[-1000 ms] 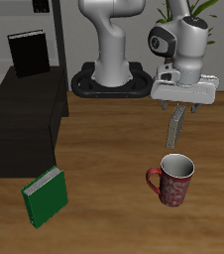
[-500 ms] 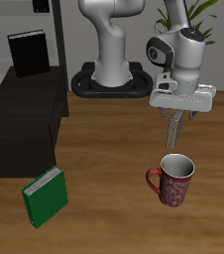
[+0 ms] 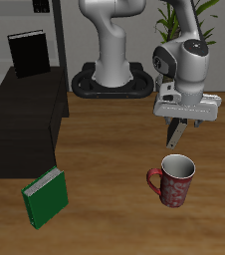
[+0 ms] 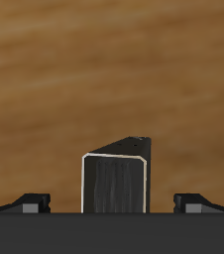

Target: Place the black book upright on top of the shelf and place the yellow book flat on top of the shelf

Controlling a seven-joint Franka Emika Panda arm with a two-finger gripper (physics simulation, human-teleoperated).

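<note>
**Exterior view.** The gripper point(image 3: 180, 127) hangs above the table point(image 3: 105, 199), just over and slightly behind the mug point(image 3: 173, 180). A thin dark slab stands edge-on below it. This is judged to be the yellow book point(image 3: 175, 137), since no other tan-grey book appears. It still rests on the table, and the open fingers are on either side of it. The shelf point(image 3: 25, 125) stands well apart across the table. The black book point(image 3: 27, 52) stands upright at the far end of the shelf, apparently on its top, though the footing is not clearly visible. The green book point(image 3: 46, 196) leans near the table's front edge, beside the near corner of the shelf.

**Wrist view.** The yellow book point(image 4: 115, 182) fills the middle of the view as a grey block with a pale outline, seen over bare wood. The fingers point(image 4: 30, 202) show only as dark stubs on either side, and there is a gap between each of them and the book.

**Step in hand.** The open gripper is coming down around the yellow book.
- First lower around the book and close the fingers on it, then lift it so the hanging end clears the mug rim.
- Cross the table higher than the shelf top.
- Approach the free area nearer the front, keeping away from the upright black book so it is not toppled.
- Turn the wrist until the cover faces down, lower until the book rests flat, and only then release.
</note>
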